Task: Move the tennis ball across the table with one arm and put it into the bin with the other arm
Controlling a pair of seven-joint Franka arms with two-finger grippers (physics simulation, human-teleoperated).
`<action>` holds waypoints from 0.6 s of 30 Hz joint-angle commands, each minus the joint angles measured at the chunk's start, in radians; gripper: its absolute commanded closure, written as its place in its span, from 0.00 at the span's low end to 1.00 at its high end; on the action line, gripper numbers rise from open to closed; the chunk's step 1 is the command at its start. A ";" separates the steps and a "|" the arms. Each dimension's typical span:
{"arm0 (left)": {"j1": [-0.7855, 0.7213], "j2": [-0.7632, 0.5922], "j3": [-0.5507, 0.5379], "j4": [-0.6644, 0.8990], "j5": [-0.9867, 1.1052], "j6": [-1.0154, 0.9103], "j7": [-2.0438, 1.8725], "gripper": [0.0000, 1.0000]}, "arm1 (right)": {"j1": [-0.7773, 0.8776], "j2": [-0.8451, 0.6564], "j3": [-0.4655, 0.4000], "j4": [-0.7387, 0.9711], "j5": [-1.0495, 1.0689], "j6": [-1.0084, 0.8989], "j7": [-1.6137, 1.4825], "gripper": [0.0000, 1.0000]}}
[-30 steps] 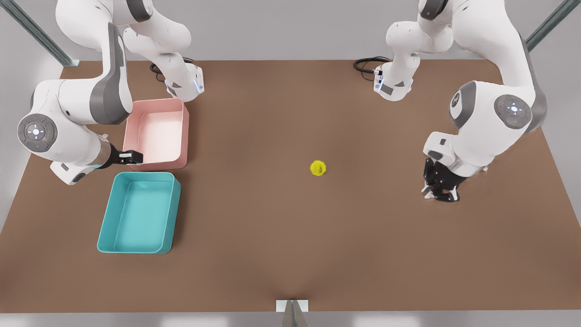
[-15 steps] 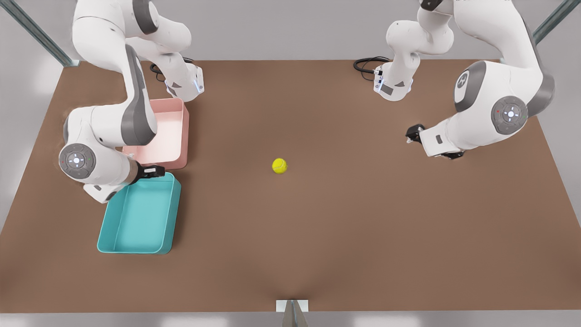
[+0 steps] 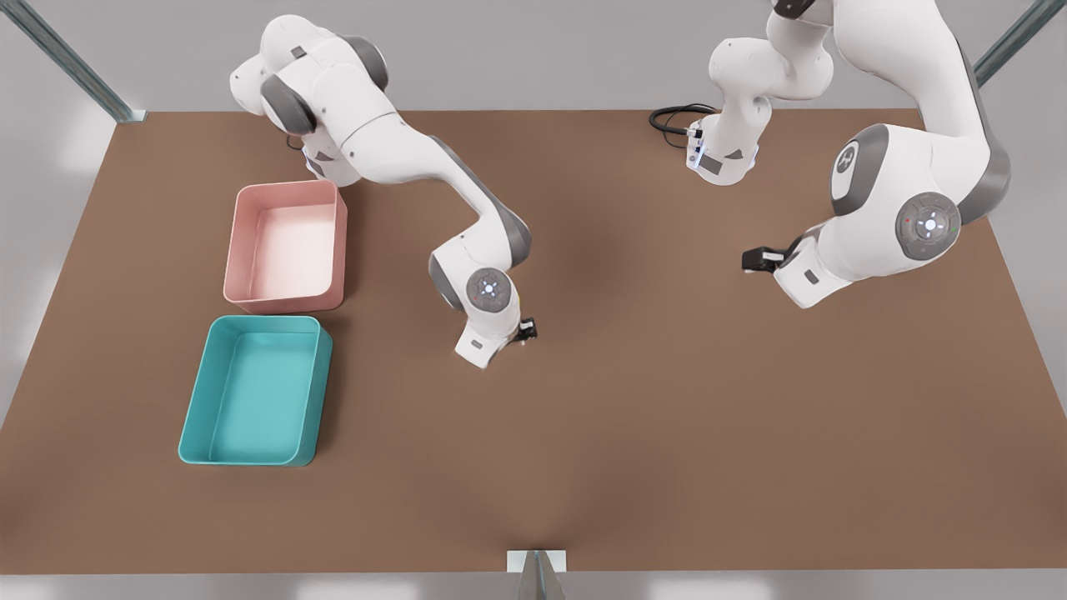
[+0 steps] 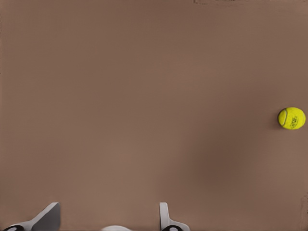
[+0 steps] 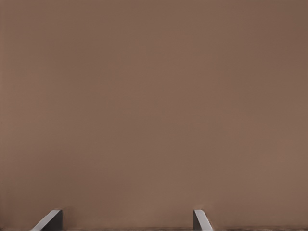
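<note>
The left gripper (image 4: pixel 108 219) holds its 2 fingers (image 4: pixel 164 217) spread wide and empty above the surface (image 4: pixel 144 96); the tennis ball (image 4: pixel 291 118) lies well off to one side of them. The right gripper (image 5: pixel 126 220) is likewise spread, touching nothing.

In the front view the ball is hidden behind the wrist of the arm reaching over mid-counter (image 3: pixel 583 433). That arm's claw (image 3: pixel 527 331) shows as a small dark tip past the wrist; finger spacing too small to read there. The other claw (image 3: pixel 757 260) is likewise a small dark stub beside its wrist. In the left wrist view the finger bases are cut off by the frame edge; same for the finger bases in the right wrist view.
</note>
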 commanded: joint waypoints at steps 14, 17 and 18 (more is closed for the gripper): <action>0.000 0.015 -0.001 0.000 -0.004 -0.017 -0.268 0.00 | 0.086 -0.200 0.006 -0.419 0.022 0.228 0.413 0.00; 0.000 0.015 -0.001 0.000 -0.004 -0.017 -0.268 0.00 | 0.079 -0.168 0.004 -0.411 0.022 0.251 0.411 0.00; -0.002 0.015 -0.001 0.000 -0.004 -0.017 -0.268 0.00 | 0.076 -0.156 0.004 -0.408 0.022 0.251 0.411 0.00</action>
